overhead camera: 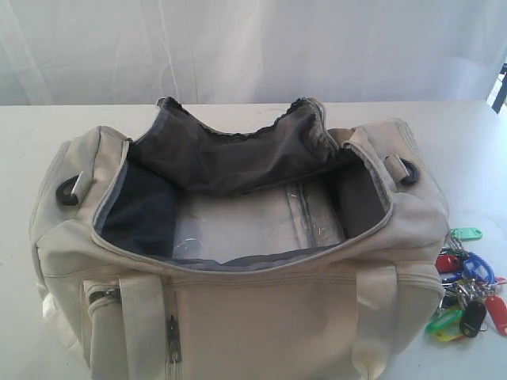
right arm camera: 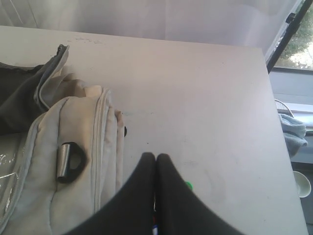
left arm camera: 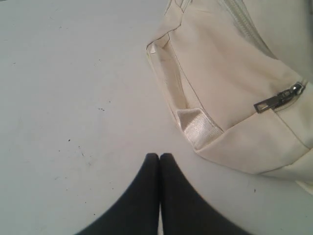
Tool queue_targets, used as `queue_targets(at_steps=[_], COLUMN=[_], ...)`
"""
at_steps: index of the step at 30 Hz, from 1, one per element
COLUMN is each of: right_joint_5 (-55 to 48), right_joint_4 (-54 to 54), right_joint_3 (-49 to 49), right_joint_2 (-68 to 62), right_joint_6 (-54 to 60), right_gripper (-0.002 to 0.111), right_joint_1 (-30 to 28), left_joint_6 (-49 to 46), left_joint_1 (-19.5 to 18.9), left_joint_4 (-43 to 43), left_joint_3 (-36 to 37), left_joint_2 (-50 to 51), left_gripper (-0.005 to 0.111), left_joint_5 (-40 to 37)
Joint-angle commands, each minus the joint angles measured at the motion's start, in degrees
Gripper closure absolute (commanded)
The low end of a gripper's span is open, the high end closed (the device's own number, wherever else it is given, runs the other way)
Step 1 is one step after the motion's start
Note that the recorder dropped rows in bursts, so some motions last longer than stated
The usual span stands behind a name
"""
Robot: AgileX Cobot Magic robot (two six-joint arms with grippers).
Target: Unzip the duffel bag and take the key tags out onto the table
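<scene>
The left claw [left arm camera: 159, 156], pinched closed and empty, points at the tabletop [left arm camera: 73, 98] beside the open duffel bag [overhead camera: 238, 317]; the right claw [right arm camera: 155, 156], closed too, hangs over the key tags [overhead camera: 467, 293].

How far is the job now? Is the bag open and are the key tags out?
Done: the duffel bag is unzipped, flap folded back, and the key tags lie on the table beside one end. In hand: nothing; the left fingers and right fingers are shut and empty. Left: apparently nothing.
</scene>
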State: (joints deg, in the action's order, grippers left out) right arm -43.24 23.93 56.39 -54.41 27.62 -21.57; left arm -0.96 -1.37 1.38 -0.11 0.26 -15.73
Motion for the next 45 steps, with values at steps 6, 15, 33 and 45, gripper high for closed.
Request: queue_targets(at_steps=[6, 15, 33, 45], right_joint_5=[0.08, 0.08, 0.08, 0.08], right_joint_4=[0.2, 0.2, 0.2, 0.2], right_joint_3=[0.17, 0.17, 0.17, 0.17], right_joint_2=[0.26, 0.26, 0.26, 0.26], right_joint_6=[0.63, 0.63, 0.63, 0.63], right_gripper=[0.108, 0.108, 0.108, 0.108], right_joint_1=[-0.1, -0.1, -0.1, -0.1], left_joint_6=[3.17, 6.54, 6.54, 6.54], left_joint_1=[-0.23, 0.42, 1.69, 1.69], left_joint_4=[-2.21, -3.86, -4.22, -4.22], left_joint_3=[0.11, 0.11, 0.11, 0.11], left_joint_2=[-0.26, -0.26, -0.26, -0.26], left_gripper=[0.107, 0.107, 0.107, 0.107], left_joint_5=[0.35, 1.27, 2.69, 2.69])
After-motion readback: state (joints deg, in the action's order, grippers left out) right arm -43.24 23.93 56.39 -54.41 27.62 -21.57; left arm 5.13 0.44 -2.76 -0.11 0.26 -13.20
